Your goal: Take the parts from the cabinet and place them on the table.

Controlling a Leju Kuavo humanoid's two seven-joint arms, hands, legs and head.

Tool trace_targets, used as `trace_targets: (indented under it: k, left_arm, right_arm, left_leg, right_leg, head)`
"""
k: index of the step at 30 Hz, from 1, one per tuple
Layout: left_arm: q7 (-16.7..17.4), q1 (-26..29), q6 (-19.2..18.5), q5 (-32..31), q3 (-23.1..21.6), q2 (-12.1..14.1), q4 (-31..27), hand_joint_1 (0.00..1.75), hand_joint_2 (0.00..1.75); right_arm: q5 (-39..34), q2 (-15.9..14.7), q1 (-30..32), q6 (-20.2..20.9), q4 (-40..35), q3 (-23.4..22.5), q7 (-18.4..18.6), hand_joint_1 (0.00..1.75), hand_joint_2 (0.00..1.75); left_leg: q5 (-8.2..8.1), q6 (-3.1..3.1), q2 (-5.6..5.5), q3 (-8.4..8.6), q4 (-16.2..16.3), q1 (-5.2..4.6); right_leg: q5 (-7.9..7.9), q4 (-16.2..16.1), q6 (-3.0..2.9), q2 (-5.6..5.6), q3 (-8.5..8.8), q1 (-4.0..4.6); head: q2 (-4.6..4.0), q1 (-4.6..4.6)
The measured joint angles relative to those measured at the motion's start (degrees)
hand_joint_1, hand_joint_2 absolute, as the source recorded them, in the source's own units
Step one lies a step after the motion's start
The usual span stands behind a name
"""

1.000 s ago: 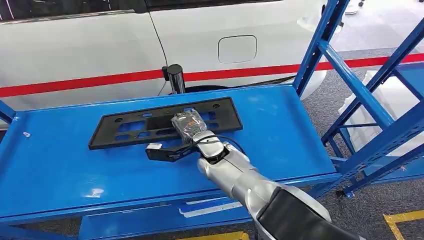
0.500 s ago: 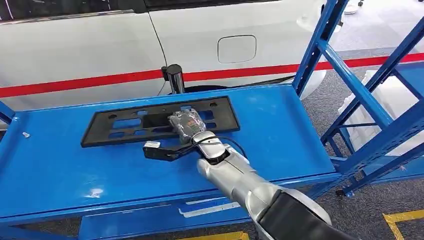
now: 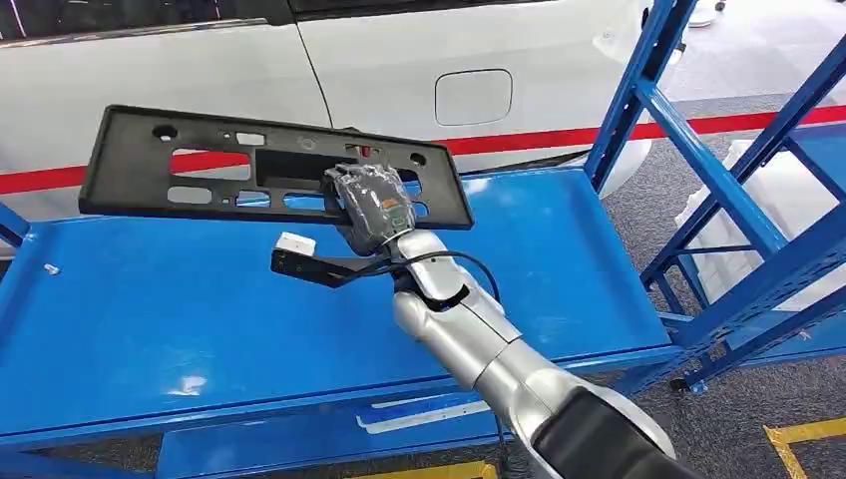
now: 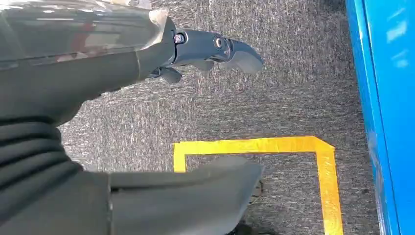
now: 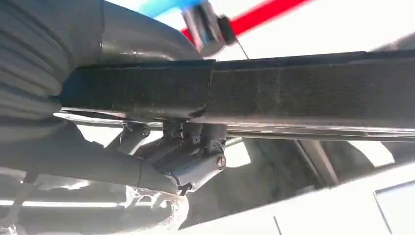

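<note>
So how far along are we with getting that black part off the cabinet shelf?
Pickup looks done: the right hand grips the black plastic panel along its lower edge and holds it clear above the blue shelf. In hand now is the carry. Left: taking it to the table and setting it down. The left hand hangs over the carpet, holding nothing.

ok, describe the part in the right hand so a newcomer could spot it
Start at the blue shelf beside the white car. Above it, the right hand holds a long black plate. It is flat, rectangular and full of cut-out slots.
</note>
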Motion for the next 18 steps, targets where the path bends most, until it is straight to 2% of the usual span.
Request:
trace_targets:
  k: [16,18]
  left_arm:
    - [-0.11,-0.57,-0.63,2.2,0.11,-0.04,0.0,0.0,1.75]
    - [0.5,-0.54,-0.57,2.47,0.18,-0.04,0.0,0.0,1.75]
  right_arm:
    - [-7.81,-0.61,0.24,-3.93,-13.74,-3.08,-5.35,1.75,1.75]
    - [-14.29,-0.72,0.92,-1.52,-16.66,-3.63,-7.37,1.75,1.75]
  left_leg:
    - [-0.01,0.0,0.0,-0.01,0.0,0.0]
    - [-0.01,0.0,-0.01,-0.03,-0.01,0.0]
  right_leg:
    - [0.0,0.0,0.0,0.0,-0.03,0.0]
    - [0.0,0.0,0.0,0.0,-0.03,0.0]
  head:
    - [0.0,0.0]
    - [0.0,0.0]
